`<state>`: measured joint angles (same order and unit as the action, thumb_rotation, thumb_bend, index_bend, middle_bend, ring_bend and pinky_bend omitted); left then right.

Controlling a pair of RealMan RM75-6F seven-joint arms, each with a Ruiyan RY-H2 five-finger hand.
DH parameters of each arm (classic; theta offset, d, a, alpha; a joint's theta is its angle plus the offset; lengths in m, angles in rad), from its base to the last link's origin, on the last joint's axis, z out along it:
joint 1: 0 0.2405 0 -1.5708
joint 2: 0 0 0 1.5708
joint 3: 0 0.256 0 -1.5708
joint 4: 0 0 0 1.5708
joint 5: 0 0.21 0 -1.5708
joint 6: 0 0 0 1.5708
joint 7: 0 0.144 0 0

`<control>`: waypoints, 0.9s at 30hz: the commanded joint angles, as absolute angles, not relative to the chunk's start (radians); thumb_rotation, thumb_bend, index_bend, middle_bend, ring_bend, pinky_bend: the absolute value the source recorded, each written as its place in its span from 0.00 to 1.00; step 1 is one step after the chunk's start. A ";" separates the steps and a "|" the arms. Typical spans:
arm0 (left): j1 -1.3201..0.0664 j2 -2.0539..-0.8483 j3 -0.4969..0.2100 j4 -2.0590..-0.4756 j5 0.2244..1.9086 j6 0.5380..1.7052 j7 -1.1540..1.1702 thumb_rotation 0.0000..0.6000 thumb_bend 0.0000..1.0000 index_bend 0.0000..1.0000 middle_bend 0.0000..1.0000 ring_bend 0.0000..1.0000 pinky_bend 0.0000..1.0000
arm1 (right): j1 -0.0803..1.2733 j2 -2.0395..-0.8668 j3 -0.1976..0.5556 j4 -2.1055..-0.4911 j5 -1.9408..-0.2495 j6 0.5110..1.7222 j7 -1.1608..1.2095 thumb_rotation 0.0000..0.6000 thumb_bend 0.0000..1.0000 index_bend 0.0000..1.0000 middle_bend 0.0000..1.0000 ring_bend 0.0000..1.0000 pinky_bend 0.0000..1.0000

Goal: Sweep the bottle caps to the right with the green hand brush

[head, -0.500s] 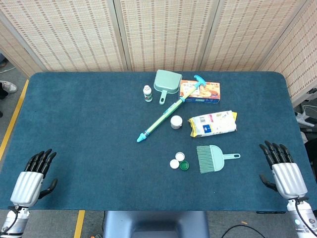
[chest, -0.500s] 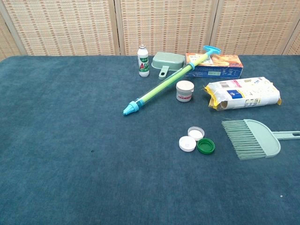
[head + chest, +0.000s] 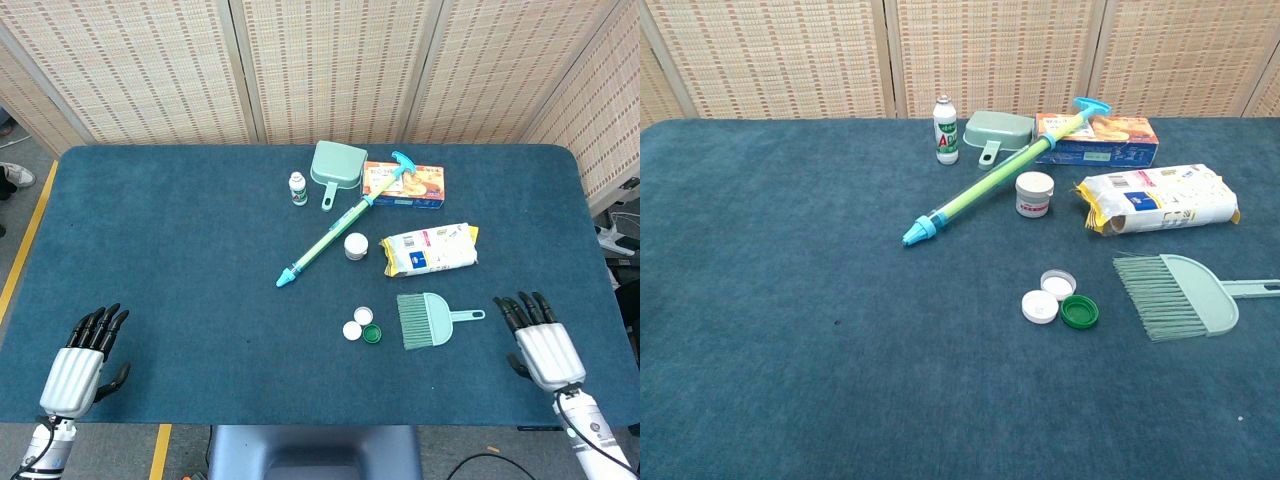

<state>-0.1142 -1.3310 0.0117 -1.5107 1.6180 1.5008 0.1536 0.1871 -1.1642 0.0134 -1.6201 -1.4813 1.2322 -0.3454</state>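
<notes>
The green hand brush lies flat on the blue table, bristles toward the left, handle pointing right. Just left of its bristles sit three bottle caps: two white ones and a dark green one. My right hand hovers near the table's front right edge, right of the brush handle, fingers apart and holding nothing. My left hand is at the front left corner, fingers spread, empty. Neither hand shows in the chest view.
Behind the caps lie a long green-and-blue pump toy, a small white jar, a white snack bag, an orange box, a green dustpan and a small white bottle. Wicker screens stand behind the table.
My right hand has moved left and inward toward the brush handle. My left hand shifted slightly right and lower. Objects on the table have not moved.
</notes>
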 commanded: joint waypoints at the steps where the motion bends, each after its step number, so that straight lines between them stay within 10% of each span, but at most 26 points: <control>1: -0.113 -1.346 0.017 -1.504 1.623 1.502 0.159 1.00 0.36 0.00 0.00 0.00 0.10 | 0.243 -1.201 0.021 -1.605 -1.463 1.162 -0.410 1.00 0.19 0.04 0.17 0.00 0.06; 27: -0.094 -1.461 0.034 -1.480 1.620 1.501 0.259 1.00 0.36 0.00 0.00 0.00 0.10 | 0.366 -1.458 0.039 -1.232 -1.360 1.018 -0.456 1.00 0.20 0.27 0.32 0.05 0.10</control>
